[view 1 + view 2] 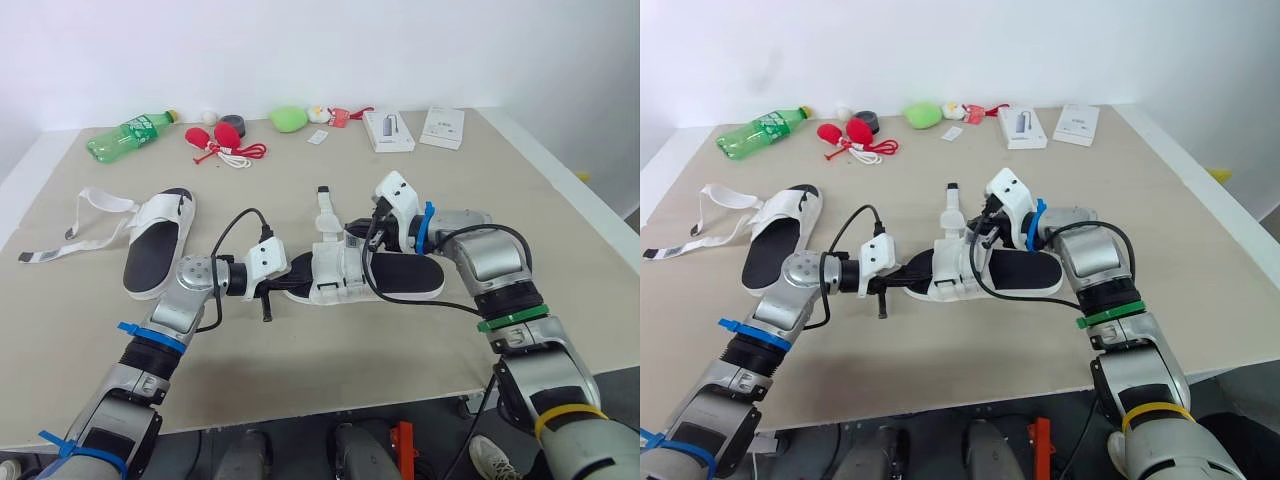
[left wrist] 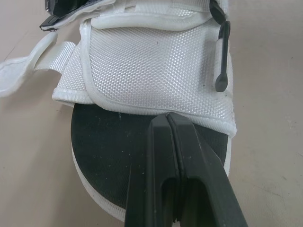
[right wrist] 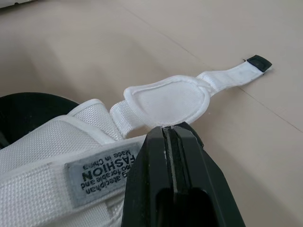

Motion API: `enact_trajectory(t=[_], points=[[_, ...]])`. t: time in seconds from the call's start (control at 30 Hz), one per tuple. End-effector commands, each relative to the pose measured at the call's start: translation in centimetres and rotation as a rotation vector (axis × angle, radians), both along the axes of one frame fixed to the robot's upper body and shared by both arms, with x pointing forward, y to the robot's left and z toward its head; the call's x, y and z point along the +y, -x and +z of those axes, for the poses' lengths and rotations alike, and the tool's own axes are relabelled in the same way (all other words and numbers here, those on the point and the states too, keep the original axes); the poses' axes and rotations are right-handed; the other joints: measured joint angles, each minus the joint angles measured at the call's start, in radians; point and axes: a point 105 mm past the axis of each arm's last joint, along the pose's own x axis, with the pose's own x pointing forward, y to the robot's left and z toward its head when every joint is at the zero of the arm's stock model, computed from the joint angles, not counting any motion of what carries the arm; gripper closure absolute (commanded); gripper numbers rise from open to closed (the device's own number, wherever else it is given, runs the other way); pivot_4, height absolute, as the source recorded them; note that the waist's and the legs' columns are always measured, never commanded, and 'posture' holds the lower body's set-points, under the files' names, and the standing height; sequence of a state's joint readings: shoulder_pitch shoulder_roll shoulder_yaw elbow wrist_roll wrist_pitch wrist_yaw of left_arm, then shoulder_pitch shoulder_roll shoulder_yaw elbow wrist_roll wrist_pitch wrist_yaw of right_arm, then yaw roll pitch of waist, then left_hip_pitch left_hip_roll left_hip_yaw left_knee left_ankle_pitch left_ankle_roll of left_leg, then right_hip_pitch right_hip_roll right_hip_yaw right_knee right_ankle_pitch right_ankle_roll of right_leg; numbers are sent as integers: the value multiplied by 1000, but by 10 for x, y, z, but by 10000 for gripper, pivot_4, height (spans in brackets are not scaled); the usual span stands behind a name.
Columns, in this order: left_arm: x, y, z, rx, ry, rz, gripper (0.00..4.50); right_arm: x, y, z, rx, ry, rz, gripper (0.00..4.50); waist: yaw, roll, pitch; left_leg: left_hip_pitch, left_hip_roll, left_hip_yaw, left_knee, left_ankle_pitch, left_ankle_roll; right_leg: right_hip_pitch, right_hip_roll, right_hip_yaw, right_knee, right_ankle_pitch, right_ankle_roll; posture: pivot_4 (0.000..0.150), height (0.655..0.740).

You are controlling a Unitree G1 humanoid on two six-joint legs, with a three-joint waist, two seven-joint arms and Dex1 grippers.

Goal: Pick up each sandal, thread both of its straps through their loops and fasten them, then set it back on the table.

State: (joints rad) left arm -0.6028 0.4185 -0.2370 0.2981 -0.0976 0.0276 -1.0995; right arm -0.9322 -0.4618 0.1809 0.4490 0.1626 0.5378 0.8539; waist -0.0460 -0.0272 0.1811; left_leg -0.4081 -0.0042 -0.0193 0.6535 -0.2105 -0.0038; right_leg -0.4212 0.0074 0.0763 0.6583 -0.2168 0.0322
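Left pincer (image 2: 168, 118) sits nearest, fully closed and holding nothing, its tips resting on the black insole at the toe of the sandal (image 1: 400, 276). That sandal lies on the bench (image 1: 300, 370) between the arms, its long axis across the robot, toe to the left. Right pincer (image 3: 168, 128) is closed too, tips at the pad of the loose strap (image 3: 165, 99); whether it nips it is unclear. The strap stretches away from the robot, nearer the right arm. Second sandal (image 1: 155, 245) lies well apart, left, unfastened.
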Motion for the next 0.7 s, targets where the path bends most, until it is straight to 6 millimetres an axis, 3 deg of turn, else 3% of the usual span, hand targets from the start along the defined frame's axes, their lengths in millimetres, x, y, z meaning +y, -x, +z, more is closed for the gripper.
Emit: enact_trajectory(t=[0.03,0.13,0.3,0.43,0.53,0.7], points=[[-1,3,-1,-4,-7,-13,45000,-2,-12,49,-61,-155,-49,38602,0,0,0,0,0,0,0,0,0,0,0,0,0,0,0,1500,7400],[-1,3,-1,-5,-7,-14,45000,10,-13,63,-4,-258,-44,25791,0,0,0,-1,0,0,-1,0,0,-1,-1,0,0,0,-1,1500,7400],[-4,3,2,-9,1,-17,45000,30,-14,65,228,-470,-95,1789,0,0,0,-1,0,0,-2,0,0,-1,-2,-1,0,3,-6,1500,7400],[-4,3,2,-11,1,-17,45000,44,-7,59,362,-536,-62,605,1,0,0,-2,-1,0,-1,0,0,-2,-3,-2,0,3,-6,1500,7400],[-4,3,2,-11,4,-14,45000,33,-17,32,361,-439,-156,605,0,0,0,-2,-2,0,-2,0,0,-2,-4,-2,0,3,-6,1500,7400],[-4,4,1,-5,6,-17,45000,14,-31,6,364,-362,-263,605,-1,0,0,-2,-2,0,-2,0,0,-2,-4,-2,0,3,-5,1500,7400]])
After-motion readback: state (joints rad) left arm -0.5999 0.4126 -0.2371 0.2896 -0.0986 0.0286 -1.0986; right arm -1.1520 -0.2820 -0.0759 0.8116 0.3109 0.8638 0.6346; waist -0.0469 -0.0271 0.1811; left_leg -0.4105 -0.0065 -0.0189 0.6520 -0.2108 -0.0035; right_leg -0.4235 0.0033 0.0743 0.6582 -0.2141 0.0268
